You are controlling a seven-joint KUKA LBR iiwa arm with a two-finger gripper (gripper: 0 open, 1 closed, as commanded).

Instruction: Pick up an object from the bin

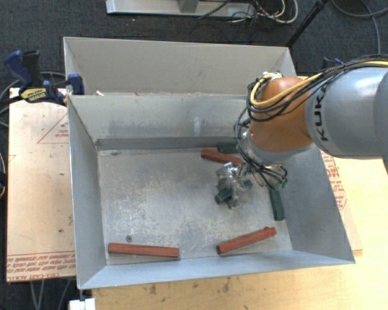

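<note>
Along the front wall at left lies a red stick (142,250), well apart from the work. Right of centre, a back stick (213,155), also red, lies just behind the jaws, which hang low over the bin (84,173) floor (open or closed, I cannot tell). A front stick (246,239), red too, lies nearer the front wall, and a green stick (276,205) just right of the jaws. Best choose one near stick, straddle its narrow width at mid-length, then close before lifting.
</note>
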